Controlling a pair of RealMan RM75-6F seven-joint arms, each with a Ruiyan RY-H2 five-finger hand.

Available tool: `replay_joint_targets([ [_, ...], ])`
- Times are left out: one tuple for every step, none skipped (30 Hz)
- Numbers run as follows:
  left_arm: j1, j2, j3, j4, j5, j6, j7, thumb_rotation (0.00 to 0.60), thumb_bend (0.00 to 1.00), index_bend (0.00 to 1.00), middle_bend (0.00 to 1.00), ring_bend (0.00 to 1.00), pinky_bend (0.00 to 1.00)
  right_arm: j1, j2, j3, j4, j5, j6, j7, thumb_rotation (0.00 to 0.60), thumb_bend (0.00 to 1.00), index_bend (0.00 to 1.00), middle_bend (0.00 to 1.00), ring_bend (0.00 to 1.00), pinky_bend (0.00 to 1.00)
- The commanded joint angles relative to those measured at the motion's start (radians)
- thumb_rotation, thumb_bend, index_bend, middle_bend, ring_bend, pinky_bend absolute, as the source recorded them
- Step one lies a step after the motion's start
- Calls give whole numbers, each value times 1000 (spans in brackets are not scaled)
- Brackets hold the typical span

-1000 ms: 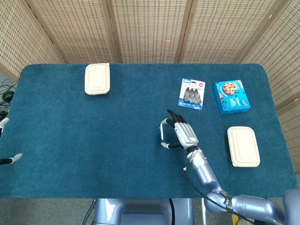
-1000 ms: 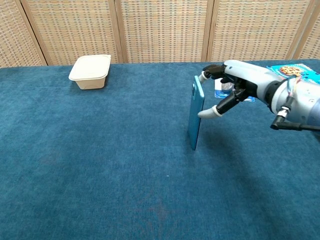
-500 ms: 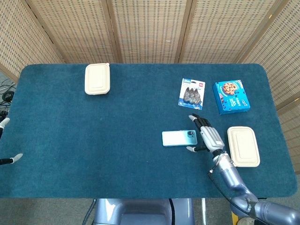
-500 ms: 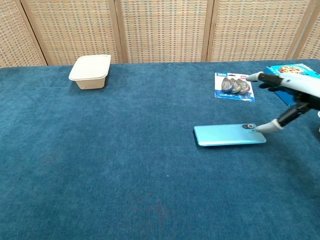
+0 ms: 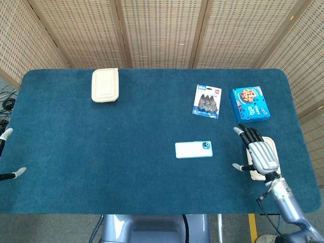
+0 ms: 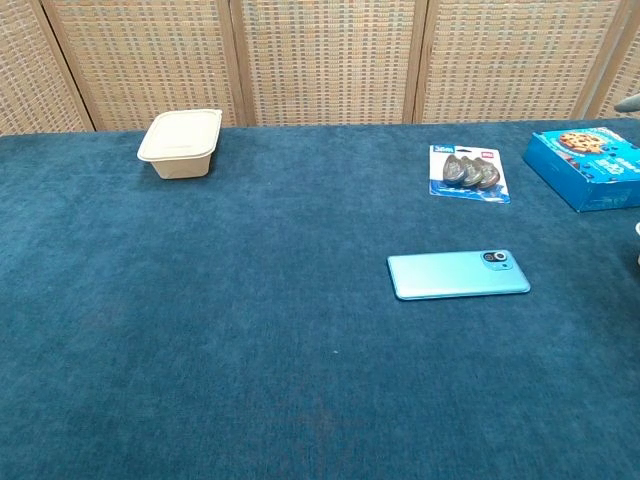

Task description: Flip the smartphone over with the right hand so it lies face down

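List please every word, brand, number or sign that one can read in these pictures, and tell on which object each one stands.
No text can be read for certain.
Flat blister card with three grey pieces: blue and red marks along its top edge, too small to read.
Blue cardboard cookie box: white lettering, blurred, not readable.
Light-blue smartphone, lying camera side up: no visible text.
Two beige lidded containers: no markings.

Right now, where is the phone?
The phone lies flat, camera side up, right of centre on the table in both views, below the blister pack and clear to the left of the right hand.
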Motion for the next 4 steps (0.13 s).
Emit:
replay_joint_targets([
  [3, -32, 4, 35, 38, 31, 2, 600, 0, 0, 0, 0, 0, -78, 1, -33, 1, -63, 121, -140, 600, 42, 0, 0, 0, 0],
  [5, -34, 5, 36, 42, 35, 1, 600, 0, 0, 0, 0, 0, -88, -4, -33, 4, -68, 140, -157, 600, 37, 0, 0, 0, 0],
  [7, -36, 6, 37, 49, 41, 0, 600, 0, 0, 0, 0, 0, -107, -12, -35, 8, -73, 173, -181, 600, 30, 0, 0, 0, 0],
  [8, -37, 7, 38, 53, 45, 1, 600, 0, 0, 0, 0, 0, -120, -17, -37, 8, -76, 192, -190, 600, 28, 0, 0, 0, 0],
])
